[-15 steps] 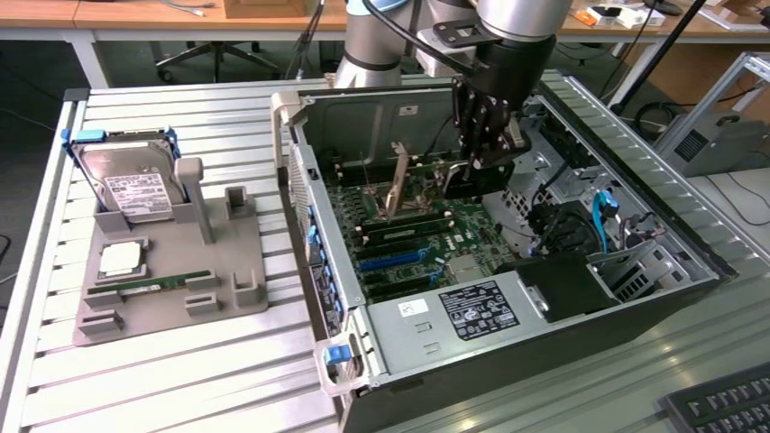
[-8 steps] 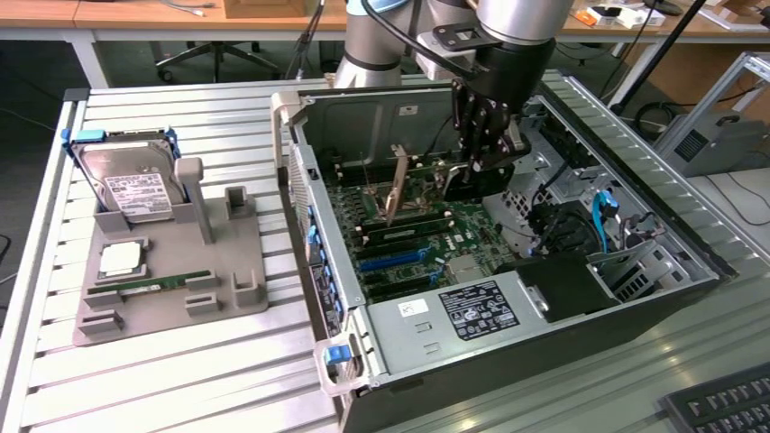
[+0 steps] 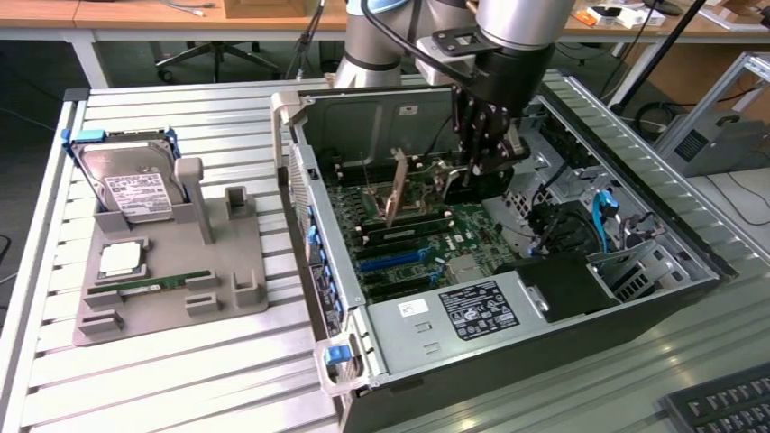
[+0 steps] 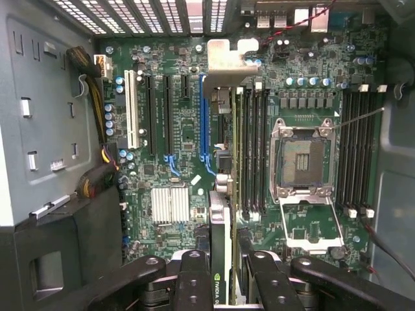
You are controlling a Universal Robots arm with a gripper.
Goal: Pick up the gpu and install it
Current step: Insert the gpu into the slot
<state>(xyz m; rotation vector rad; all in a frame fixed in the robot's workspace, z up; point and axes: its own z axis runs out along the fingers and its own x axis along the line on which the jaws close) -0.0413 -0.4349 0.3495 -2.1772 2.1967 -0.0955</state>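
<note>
Gripper: I see my gripper (image 3: 481, 161) down inside the open case (image 3: 673, 298), fingers part-closed on the gpu (image 3: 395, 194). In the wrist view the fingers (image 4: 192, 282) sit either side of the card's top edge (image 4: 219, 259), clamped onto it.

Gpu: I have it edge-on, upright, above the board (image 4: 311, 84). Its silver bracket (image 4: 228, 65) is toward the case's rear wall with the vent slots. From the wrist view the card runs along beside the blue slot (image 4: 202, 116), between that slot and the memory slots (image 4: 253, 149). I cannot tell whether its lower edge is touching a slot or just above one.

Board: I read an open CPU socket (image 4: 303, 159), its frame lifted, a silver heatsink (image 4: 170, 204), a white slot (image 4: 133, 110) and black slots beside it.

Case: lying on its side on the slatted table (image 3: 180, 379), lid off, black supply box (image 3: 565, 284) near the front, blue cables (image 3: 605, 212) on the exterior view's right.

Tray: I see a grey fixture (image 3: 169, 271) on the exterior view's left, well apart from the case. It holds a hard drive (image 3: 132, 185) standing upright, a CPU (image 3: 121, 259) lying flat, and a memory stick (image 3: 151, 287) standing on its long edge near it.

Arm: comes down from the far side of the table into the case.
</note>
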